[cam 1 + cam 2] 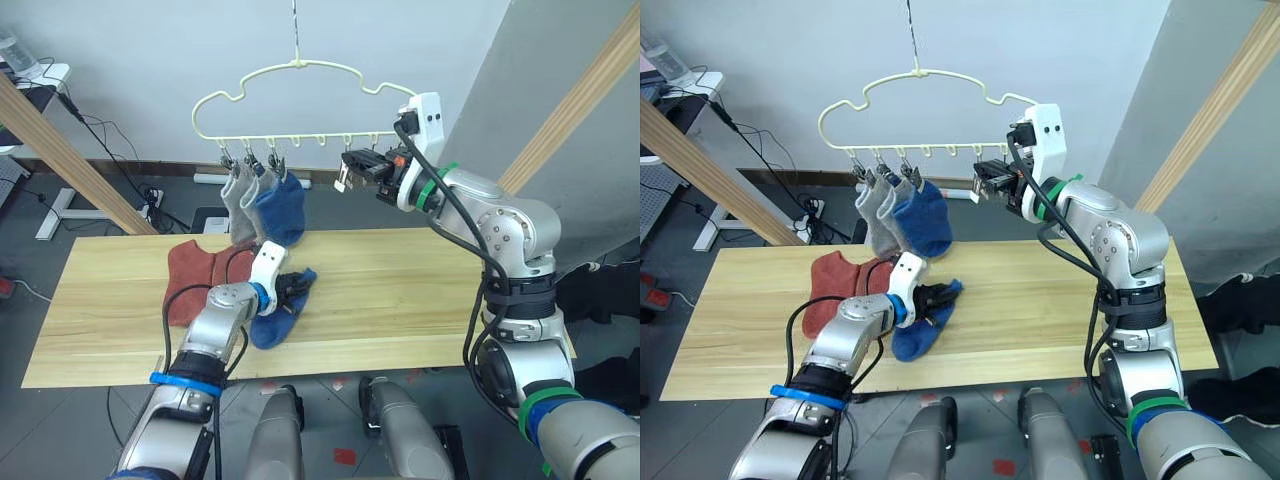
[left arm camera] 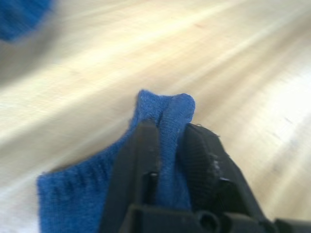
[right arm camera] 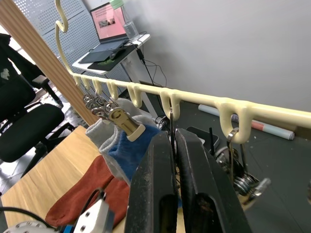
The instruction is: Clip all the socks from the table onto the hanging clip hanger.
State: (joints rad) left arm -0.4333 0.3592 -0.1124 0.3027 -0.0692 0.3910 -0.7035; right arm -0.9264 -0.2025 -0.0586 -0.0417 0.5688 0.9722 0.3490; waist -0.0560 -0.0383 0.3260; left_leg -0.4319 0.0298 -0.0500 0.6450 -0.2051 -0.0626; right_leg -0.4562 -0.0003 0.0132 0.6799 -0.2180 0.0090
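Left fingers clamped on a blue knit ankle sock on the light wooden surface; right fingers together at a clip on the pale yellow cloud-shaped hanger. Step: pickup; next, lift toward a free clip.

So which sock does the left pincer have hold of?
The blue sock on the table, pinched in the left pincer. The other blue one already hangs clipped; the red ones lie untouched.

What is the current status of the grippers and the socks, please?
Left gripper shut on blue sock on table. Right gripper shut at clip hanger. Three socks hung, two rust-red socks waiting.
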